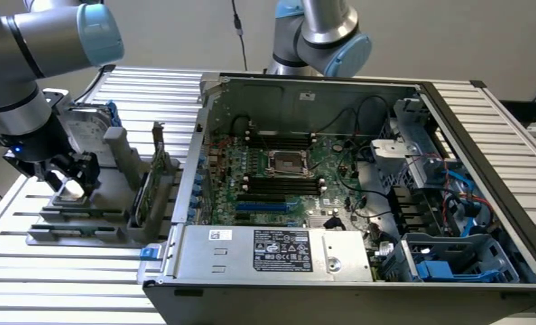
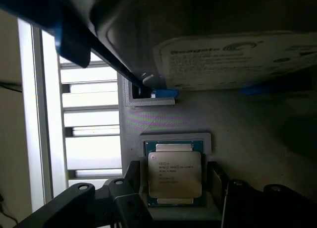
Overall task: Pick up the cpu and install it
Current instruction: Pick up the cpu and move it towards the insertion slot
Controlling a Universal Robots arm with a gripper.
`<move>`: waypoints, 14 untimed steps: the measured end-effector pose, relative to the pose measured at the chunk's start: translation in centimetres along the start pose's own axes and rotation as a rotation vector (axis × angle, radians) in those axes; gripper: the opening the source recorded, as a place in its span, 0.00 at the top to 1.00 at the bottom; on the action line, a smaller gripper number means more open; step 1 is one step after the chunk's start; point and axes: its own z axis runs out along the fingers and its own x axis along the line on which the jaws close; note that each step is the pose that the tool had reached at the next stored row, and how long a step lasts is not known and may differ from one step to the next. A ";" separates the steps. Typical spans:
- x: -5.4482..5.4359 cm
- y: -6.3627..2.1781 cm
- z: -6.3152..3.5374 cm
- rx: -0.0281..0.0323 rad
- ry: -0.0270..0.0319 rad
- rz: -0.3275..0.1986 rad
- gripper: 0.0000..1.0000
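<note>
Hovering low over a grey holder (image 1: 78, 218), the gripper (image 1: 70, 179) sits at the exterior view's left, beside the open computer case (image 1: 484, 169). Jaws stand wide, closed on nothing.

Wrist view: the cpu (image 2: 175, 175) lies flat in a square recess of the holder, silver metal top up, printed lines on it, a thin green edge showing around the lid. The black fingers (image 2: 130, 200) stand one on each side of the chip, close beside two opposite edges; whether they touch it cannot be told. The cpu is not lifted.

Just beyond the cpu in the same holder stands a hard drive (image 2: 233, 59) with a pale label, blue frame pieces at its side.

Exterior view: case lies open side up on the ribbed metal surface (image 1: 60, 288). Inside, a green motherboard (image 1: 331, 193) with a square socket (image 1: 286, 162) near its middle, dark memory slots on either side of it. Socket is well apart from the gripper, across the case wall. Power supply (image 1: 268, 254) with a labelled sticker fills the near edge of the case.
</note>
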 end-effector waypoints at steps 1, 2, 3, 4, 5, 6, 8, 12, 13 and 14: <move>0.0 0.00 0.00 0.0000 0.0000 0.000 0.35; 0.0 0.00 0.00 0.0000 0.0000 0.000 0.35; 0.0 0.00 0.00 0.0000 0.0000 0.000 0.35; 0.0 0.00 0.00 0.0000 0.0000 0.000 0.35; 0.0 0.00 0.00 0.0000 0.0000 0.000 0.35; 0.0 0.00 0.00 0.0000 0.0000 0.000 0.35; 0.0 0.00 0.00 0.0000 0.0000 0.000 0.35; 0.0 0.00 -0.01 0.0001 0.0000 0.000 0.43; 0.0 0.00 0.00 0.0001 0.0001 0.000 0.43; 0.0 0.00 -0.01 0.0001 0.0001 0.000 0.45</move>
